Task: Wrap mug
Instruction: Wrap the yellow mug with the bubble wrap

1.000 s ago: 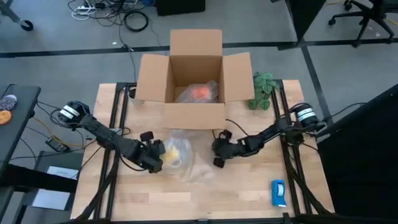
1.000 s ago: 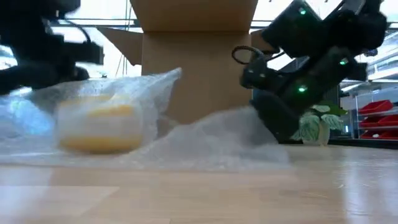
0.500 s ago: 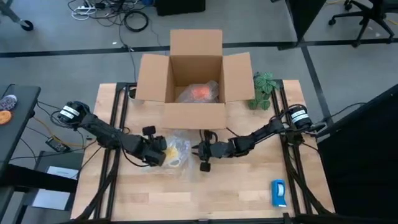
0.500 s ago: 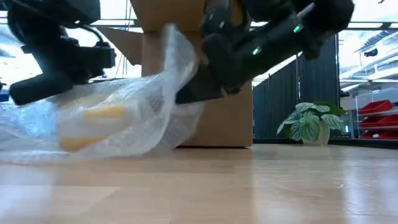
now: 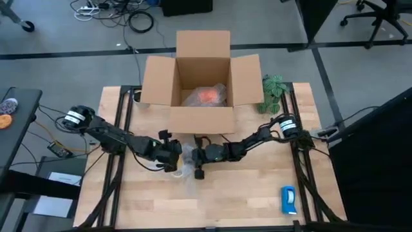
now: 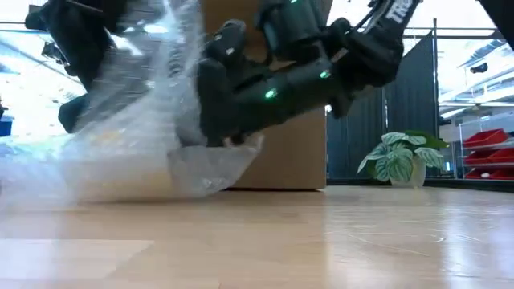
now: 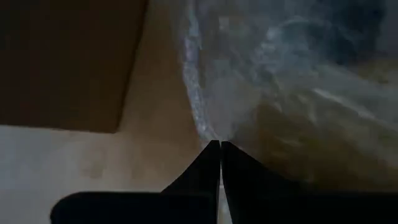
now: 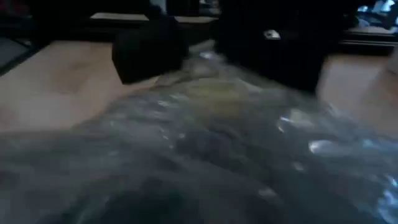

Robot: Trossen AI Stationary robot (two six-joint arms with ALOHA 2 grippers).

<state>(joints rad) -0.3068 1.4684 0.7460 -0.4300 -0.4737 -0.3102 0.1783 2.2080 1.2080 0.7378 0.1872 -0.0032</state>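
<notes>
The mug shows only as a pale yellowish shape [image 6: 112,183] on the table, inside a heap of clear bubble wrap [image 6: 144,136]. From above, my two grippers cover it. They stand close together in front of the box, with the bubble wrap [image 5: 187,169] between and below them. My left gripper [image 5: 174,153] is shut on the wrap at the mug's left. My right gripper [image 5: 197,158] is at the mug's right and holds a raised flap of wrap over the heap. My left gripper pinches an edge of the bubble wrap [image 7: 208,132] between its shut fingertips, coming level from the table's left; how many layers cannot be told. My right gripper [image 6: 213,112] comes from the table's right, slanting down, and has the wrap's folded-over part. That part stands up above the heap [image 6: 173,48]; the gripper's own body hides the place of contact.
An open cardboard box [image 5: 203,119] stands just behind the grippers, with an orange thing in bubble wrap [image 5: 207,95] inside. A small green plant [image 5: 272,93] stands at the box's right. A flat blue-and-white object [image 5: 288,200] lies near the table's front right.
My right gripper has gone toward the table's left and risen. It has drawn the wrap's right part, which lay flat on the table, up and over the mug. My left gripper has moved a little toward the table's right and far edge. The grippers now nearly meet.
</notes>
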